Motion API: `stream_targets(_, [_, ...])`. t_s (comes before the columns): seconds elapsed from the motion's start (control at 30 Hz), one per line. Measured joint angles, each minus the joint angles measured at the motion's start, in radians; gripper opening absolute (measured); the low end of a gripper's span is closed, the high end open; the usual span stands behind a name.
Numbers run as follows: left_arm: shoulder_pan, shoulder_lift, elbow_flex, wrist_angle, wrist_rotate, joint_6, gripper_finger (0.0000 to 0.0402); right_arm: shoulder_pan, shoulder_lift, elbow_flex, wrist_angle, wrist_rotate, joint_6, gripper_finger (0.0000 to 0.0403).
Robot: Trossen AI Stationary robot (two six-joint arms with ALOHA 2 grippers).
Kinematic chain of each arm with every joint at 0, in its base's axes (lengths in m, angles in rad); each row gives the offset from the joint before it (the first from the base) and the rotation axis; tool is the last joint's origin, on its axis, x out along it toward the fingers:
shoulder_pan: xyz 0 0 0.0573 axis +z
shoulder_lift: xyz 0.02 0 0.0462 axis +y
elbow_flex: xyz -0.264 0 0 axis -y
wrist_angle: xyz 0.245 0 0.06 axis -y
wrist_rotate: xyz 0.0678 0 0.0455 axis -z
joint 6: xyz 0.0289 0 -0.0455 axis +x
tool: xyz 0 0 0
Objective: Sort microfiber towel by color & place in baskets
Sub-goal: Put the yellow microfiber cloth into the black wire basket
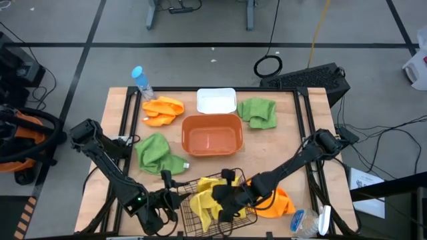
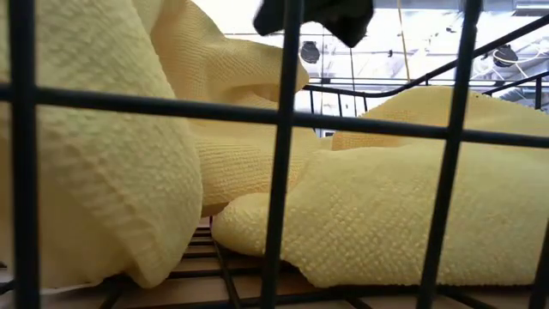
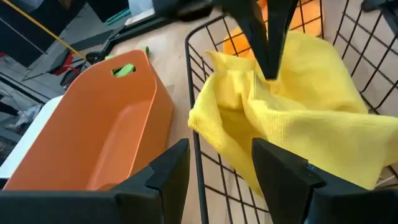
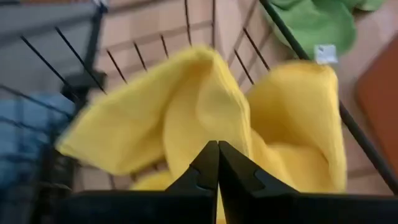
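Note:
Two yellow towels (image 1: 203,198) lie bunched in the black wire basket (image 1: 248,215) at the table's near middle. My left gripper (image 3: 221,168) is open, both fingers above the basket's left side. My right gripper (image 4: 217,146) is shut just above the yellow towels (image 2: 386,215), clear of them in the low view. An orange towel (image 1: 163,111) and a green towel (image 1: 259,112) lie at the far side. Another green towel (image 1: 159,153) lies left, and another orange towel (image 1: 279,204) under my right arm.
The orange-brown tub (image 1: 212,134) stands mid-table, with the white bin (image 1: 217,101) just beyond it. A blue-capped clear bottle (image 1: 141,81) stands at the far left corner. A blue-and-clear object (image 1: 301,221) lies near the right front corner.

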Motion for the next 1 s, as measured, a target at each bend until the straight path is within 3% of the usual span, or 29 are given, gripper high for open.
stream_targets(0.13, [0.004,0.000,0.000,-0.053,0.018,-0.061,0.0180,0.034,0.000,0.000,-0.047,0.123,-0.040,0.0020])
stream_targets(0.3, [0.041,0.000,0.000,-0.086,0.129,-0.131,0.0180,0.064,0.001,0.000,-0.061,0.245,-0.149,0.0077])
stream_targets(0.47, [0.079,0.000,0.000,-0.082,0.169,-0.159,0.0180,0.062,0.030,0.000,-0.058,0.249,-0.191,0.0141])
stream_targets(0.6, [0.119,0.000,0.000,-0.108,0.208,-0.189,0.0180,0.040,0.065,0.000,-0.059,0.234,-0.185,0.0159])
stream_targets(0.7, [0.134,0.000,0.000,-0.109,0.242,-0.183,0.0178,0.033,0.078,-0.002,-0.059,0.235,-0.183,0.0144])
stream_targets(0.8, [0.148,0.000,0.000,-0.127,0.271,-0.183,0.0162,0.034,0.076,-0.001,-0.052,0.231,-0.182,0.0104])
stream_targets(0.93, [0.164,0.013,0.000,-0.139,0.319,-0.175,0.0119,0.035,0.073,-0.001,-0.051,0.203,-0.187,0.0028])
stream_targets(1.0, [0.169,0.013,-0.001,-0.153,0.318,-0.176,0.0094,0.036,0.069,-0.001,-0.050,0.187,-0.189,0.0009])
